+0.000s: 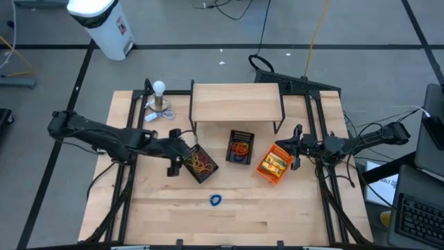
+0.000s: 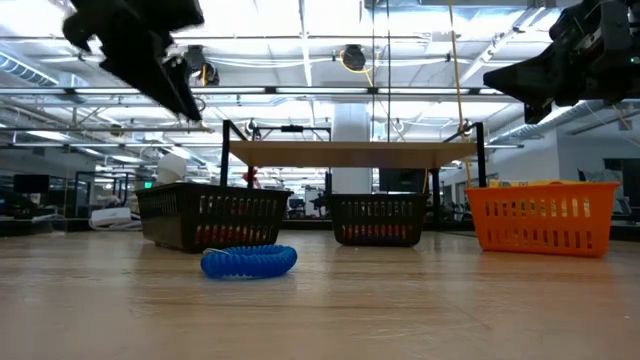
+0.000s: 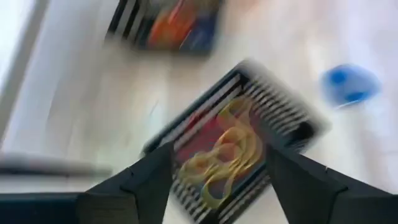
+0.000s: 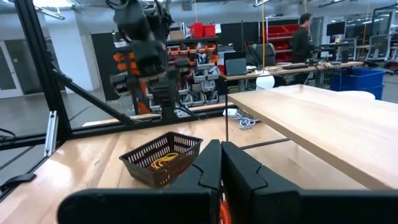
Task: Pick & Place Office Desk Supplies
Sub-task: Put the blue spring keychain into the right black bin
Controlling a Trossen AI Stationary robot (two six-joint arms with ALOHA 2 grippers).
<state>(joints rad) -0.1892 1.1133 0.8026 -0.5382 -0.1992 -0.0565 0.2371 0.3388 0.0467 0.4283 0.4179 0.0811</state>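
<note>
Left gripper [image 1: 173,164] spread apart above tilted black mesh tray [image 1: 200,163] of tangled yellow rubber-band loops [image 3: 225,157], blue coiled band [image 1: 216,201] lay long-axis sideways on table, right gripper [image 1: 297,148] pressed together over orange tray [image 1: 275,164]

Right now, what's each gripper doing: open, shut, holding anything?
Left gripper: open, empty, above the left black mesh tray of rubber bands.
Right gripper: shut, holding nothing visible, by the orange tray.
</note>
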